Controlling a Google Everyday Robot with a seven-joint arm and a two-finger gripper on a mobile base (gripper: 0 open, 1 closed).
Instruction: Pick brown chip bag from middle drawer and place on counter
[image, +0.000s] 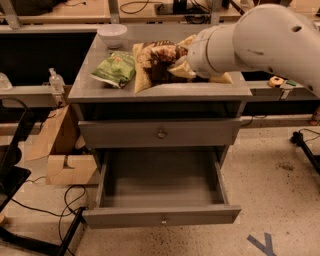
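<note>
My gripper (181, 66) is over the counter (200, 91), at the end of the big white arm. Its fingers pinch the right side of the brown chip bag (154, 62). The bag is low over that grey surface, just beside the green chip bag (116, 69). I cannot tell if it touches down. The middle drawer (160, 216) below is pulled out. I think the bag is light, soft and crinkly, and the chips inside break easily. A gentle pinch on a flat edge seam seems best, not the puffy middle.
</note>
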